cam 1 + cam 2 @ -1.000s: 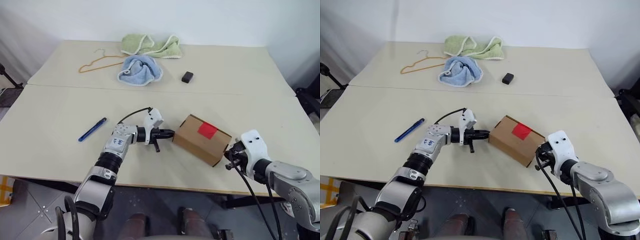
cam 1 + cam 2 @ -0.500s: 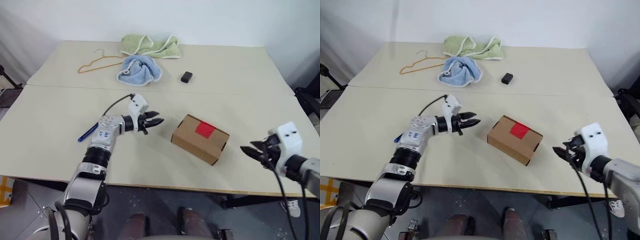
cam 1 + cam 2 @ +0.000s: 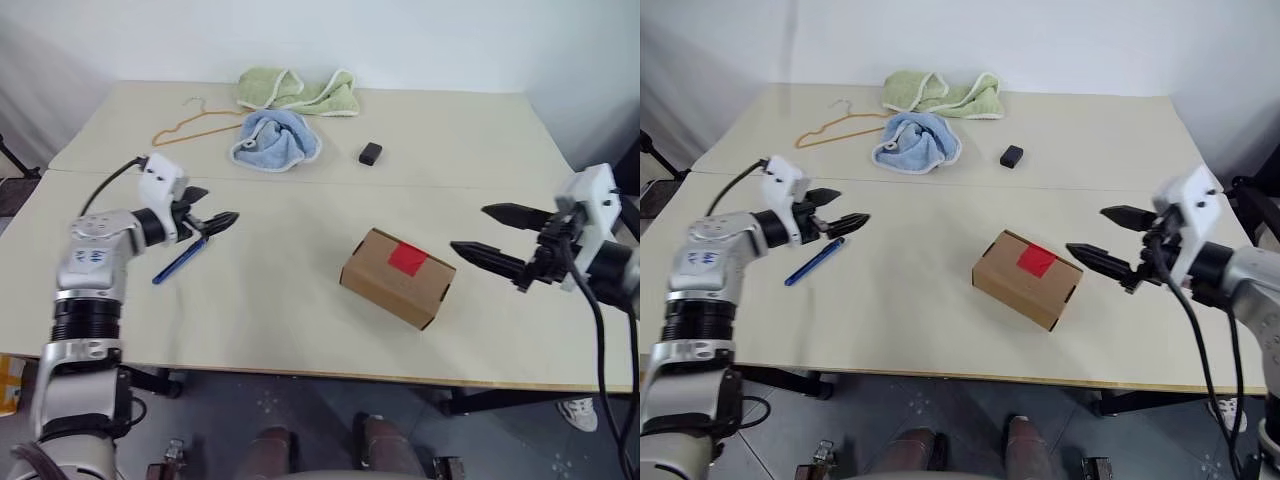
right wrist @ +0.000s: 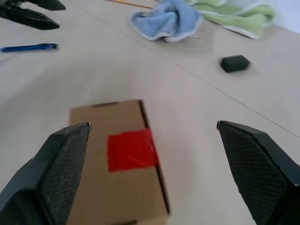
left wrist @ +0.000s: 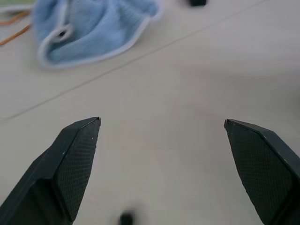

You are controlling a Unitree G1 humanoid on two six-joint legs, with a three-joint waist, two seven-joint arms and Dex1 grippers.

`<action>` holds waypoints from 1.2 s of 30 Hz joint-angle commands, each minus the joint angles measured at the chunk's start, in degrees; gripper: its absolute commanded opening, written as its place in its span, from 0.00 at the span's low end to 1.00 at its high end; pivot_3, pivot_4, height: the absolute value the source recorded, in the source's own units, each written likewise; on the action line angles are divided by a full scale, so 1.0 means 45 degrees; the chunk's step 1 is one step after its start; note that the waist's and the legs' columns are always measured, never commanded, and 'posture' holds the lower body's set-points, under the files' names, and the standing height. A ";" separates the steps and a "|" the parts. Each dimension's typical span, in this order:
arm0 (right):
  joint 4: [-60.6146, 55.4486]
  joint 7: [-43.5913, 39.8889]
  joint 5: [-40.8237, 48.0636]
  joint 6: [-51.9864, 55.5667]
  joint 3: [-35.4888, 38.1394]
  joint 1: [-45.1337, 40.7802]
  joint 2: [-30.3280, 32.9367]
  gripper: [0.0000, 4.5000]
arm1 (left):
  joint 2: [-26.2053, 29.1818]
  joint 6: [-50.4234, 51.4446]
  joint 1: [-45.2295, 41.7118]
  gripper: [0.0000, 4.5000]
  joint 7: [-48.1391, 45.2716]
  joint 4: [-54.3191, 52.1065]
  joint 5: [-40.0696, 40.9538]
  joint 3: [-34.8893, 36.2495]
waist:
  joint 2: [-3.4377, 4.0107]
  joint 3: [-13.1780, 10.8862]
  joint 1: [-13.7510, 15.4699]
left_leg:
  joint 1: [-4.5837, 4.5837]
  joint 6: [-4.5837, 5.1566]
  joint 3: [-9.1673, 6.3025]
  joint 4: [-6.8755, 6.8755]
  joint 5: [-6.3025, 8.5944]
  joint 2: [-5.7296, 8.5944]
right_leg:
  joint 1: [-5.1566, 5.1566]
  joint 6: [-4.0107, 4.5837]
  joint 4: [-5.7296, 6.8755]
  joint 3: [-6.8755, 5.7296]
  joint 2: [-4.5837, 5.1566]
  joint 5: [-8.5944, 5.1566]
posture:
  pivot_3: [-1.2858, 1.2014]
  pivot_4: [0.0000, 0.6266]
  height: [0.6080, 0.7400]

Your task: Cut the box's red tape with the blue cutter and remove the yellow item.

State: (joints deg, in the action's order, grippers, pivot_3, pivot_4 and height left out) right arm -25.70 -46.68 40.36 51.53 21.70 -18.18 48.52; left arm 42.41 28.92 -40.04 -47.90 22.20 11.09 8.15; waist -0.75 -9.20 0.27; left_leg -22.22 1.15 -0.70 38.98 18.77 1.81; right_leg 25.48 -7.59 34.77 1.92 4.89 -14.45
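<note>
The brown box (image 3: 395, 280) lies shut on the near table, a little right of centre. The red tape (image 3: 407, 259) runs across its top flap edge. The blue cutter (image 3: 180, 262) lies flat on the table to the left. My left gripper (image 3: 216, 223) hovers open just above the cutter's far end, with nothing between its fingers. My right gripper (image 3: 470, 229) is open and empty, raised off the table to the right of the box and pointing at it. In the right wrist view the box (image 4: 119, 154) and tape (image 4: 132, 149) lie between its fingers. The yellow item is partly in view at the lower left.
On the far table lie an orange wire hanger (image 3: 190, 125), a blue towel (image 3: 275, 140), a green towel (image 3: 297, 92) and a small black block (image 3: 370, 153). A seam (image 3: 330, 183) joins the two tabletops. The near table edge (image 3: 300, 370) runs just below the box.
Both grippers went from shut to wide open. My left gripper swung left from the box's end to over the cutter. My right gripper lifted up and away from the box's right end.
</note>
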 commanded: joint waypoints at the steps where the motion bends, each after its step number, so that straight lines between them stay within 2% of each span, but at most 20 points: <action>1: -0.0015 -0.0080 0.0105 -0.0389 -0.0474 -0.0186 -0.0002 1.00 | 0.1333 0.0730 0.0401 1.00 -0.1006 0.0047 0.0095 0.0043 | -0.0003 -0.0002 -0.0047 | -0.0001 -0.0003 0.0001 -0.0002 0.0000 0.0002 | 0.0000 0.0001 -0.0003 -0.0001 0.0011 -0.0001 | 0.52 0.24 1.00; 8: 0.0081 -0.0002 0.0236 -0.0541 -0.0766 -0.0323 0.0057 1.00 | 0.2381 0.0961 0.0448 1.00 -0.2166 0.1878 -0.0340 -0.0791 | -0.0007 -0.0004 -0.0027 | -0.0013 -0.0004 -0.0010 -0.0004 0.0003 0.0015 | 0.0000 0.0005 -0.0020 -0.0013 0.0048 -0.0003 | 0.52 0.24 1.00; 12: -0.0022 -0.0033 0.0254 -0.0511 -0.0917 -0.0169 0.0130 1.00 | 0.2297 0.0351 -0.0143 1.00 -0.2844 0.3433 -0.0887 -0.1604 | -0.0008 -0.0004 -0.0054 | -0.0015 0.0000 -0.0013 -0.0006 0.0005 0.0015 | 0.0001 0.0006 -0.0020 -0.0014 0.0050 -0.0003 | 0.52 0.24 1.00; 15: 0.0031 -0.0033 0.0235 -0.0501 -0.0916 -0.0220 0.0245 1.00 | 0.2093 -0.0042 -0.0602 0.87 -0.3008 0.4317 -0.1224 -0.2001 | -0.0011 -0.0006 -0.0046 | -0.0014 0.0002 -0.0012 -0.0005 0.0006 0.0018 | 0.0001 0.0006 -0.0016 -0.0021 0.0051 -0.0004 | 0.52 0.24 1.00; 22: -0.0034 -0.0008 0.0349 -0.0403 -0.0852 -0.0198 0.0415 1.00 | 0.1959 -0.0905 -0.1233 0.87 -0.3462 0.6060 -0.2236 -0.2905 | -0.0010 -0.0005 -0.0039 | -0.0010 0.0019 -0.0010 -0.0004 0.0014 0.0026 | 0.0001 0.0006 -0.0004 -0.0028 0.0056 -0.0003 | 0.52 0.24 1.00; 26: 0.0010 -0.0001 0.0331 -0.0434 -0.0893 -0.0206 0.0456 1.00 | 0.1991 -0.1188 -0.1284 0.87 -0.4088 0.6411 -0.2653 -0.3392 | -0.0003 -0.0001 -0.0054 | 0.0004 0.0025 -0.0004 -0.0004 0.0012 0.0034 | 0.0000 0.0006 0.0018 -0.0022 0.0064 -0.0003 | 0.52 0.24 1.00; 27: 0.0038 0.0016 0.0290 -0.0460 -0.0942 -0.0234 0.0445 1.00 | 0.1999 -0.1142 -0.1345 0.79 -0.4136 0.6467 -0.2739 -0.3452 | -0.0002 -0.0001 -0.0056 | 0.0007 0.0027 -0.0004 -0.0004 0.0011 0.0036 | 0.0000 0.0006 0.0022 -0.0022 0.0068 -0.0003 | 0.52 0.24 1.00; 36: 0.0064 0.0018 0.0200 -0.0588 -0.0970 -0.0195 0.0400 1.00 | 0.2488 -0.1432 -0.1399 0.79 -0.4380 0.6828 -0.3374 -0.3734 | 0.0011 0.0006 -0.0133 | 0.0013 0.0036 -0.0002 -0.0004 0.0010 0.0046 | 0.0000 0.0006 0.0041 -0.0018 0.0079 -0.0004 | 0.52 0.24 1.00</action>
State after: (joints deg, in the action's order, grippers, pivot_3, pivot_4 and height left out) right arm -24.54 -46.67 40.96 49.99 16.32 -18.85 49.42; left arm 52.46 21.70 -48.36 -66.09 50.53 -1.71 -6.85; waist -0.70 -9.17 -0.33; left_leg -22.15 1.32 -0.70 38.96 18.82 2.02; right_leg 25.48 -7.56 34.97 1.85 5.24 -14.47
